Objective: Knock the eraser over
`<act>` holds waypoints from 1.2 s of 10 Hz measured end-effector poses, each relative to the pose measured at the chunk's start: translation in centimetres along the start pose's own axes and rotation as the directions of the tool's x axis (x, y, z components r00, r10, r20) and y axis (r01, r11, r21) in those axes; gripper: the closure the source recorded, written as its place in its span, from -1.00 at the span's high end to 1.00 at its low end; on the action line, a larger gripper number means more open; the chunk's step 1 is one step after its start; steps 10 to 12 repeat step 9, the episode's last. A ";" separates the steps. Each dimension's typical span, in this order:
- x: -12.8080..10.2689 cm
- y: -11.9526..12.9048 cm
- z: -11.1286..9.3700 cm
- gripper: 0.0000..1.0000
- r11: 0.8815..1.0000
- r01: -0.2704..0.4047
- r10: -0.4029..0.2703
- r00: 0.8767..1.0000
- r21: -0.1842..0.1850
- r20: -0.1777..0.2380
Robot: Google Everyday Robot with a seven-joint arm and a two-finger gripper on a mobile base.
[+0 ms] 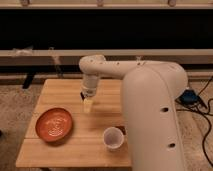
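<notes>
My gripper hangs from the white arm over the middle of the wooden table, its tip some way above the tabletop. A small dark narrow shape sits right against the gripper's left side. It is the gripper's own black finger, and I cannot tell whether the eraser stands or is touched.
An orange-red plate lies at the front left of the table. A white cup stands at the front, right beside the arm's big white body, which hides the table's right side. Cables lie on the floor to the right.
</notes>
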 end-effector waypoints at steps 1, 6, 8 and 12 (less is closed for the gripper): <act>-0.7 -0.2 -0.3 0.60 1.000 0.016 -0.016 1.000 0.013 0.011; -3.7 -1.5 -4.9 0.60 0.990 0.073 -0.086 0.991 0.124 0.105; -3.6 -1.6 -5.2 0.60 0.989 0.073 -0.088 0.990 0.130 0.111; -3.9 -1.5 -5.1 0.60 0.989 0.077 -0.092 0.989 0.128 0.112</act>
